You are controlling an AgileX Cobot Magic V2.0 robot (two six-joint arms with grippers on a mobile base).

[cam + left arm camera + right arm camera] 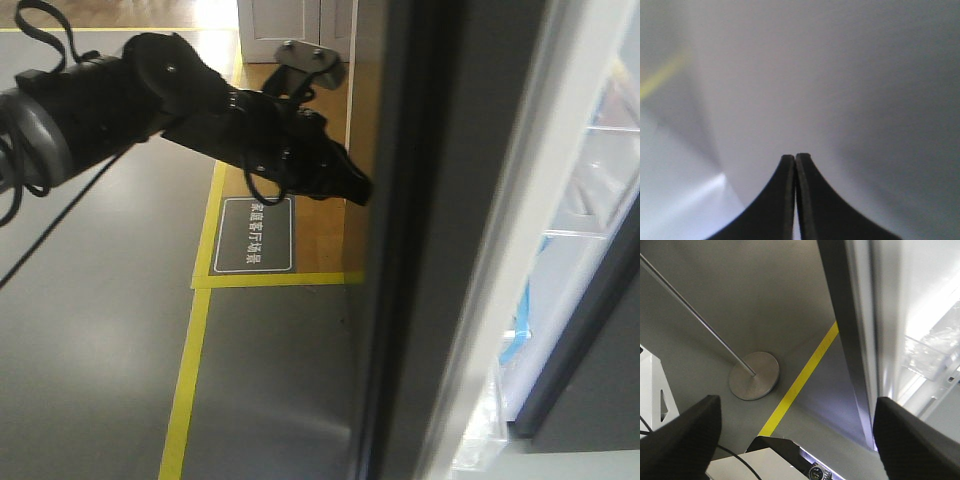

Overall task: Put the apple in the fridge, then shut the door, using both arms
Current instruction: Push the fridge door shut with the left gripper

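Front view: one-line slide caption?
Left gripper, shut, at the dark outer face of the open fridge door.

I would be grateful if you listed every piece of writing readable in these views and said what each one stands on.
"家庭客厅场景": my best reading, since it is blurred. White characters on the grey floor sign inside the yellow tape border.
The door: no writing visible.
Left and right wrist views: no text at all.
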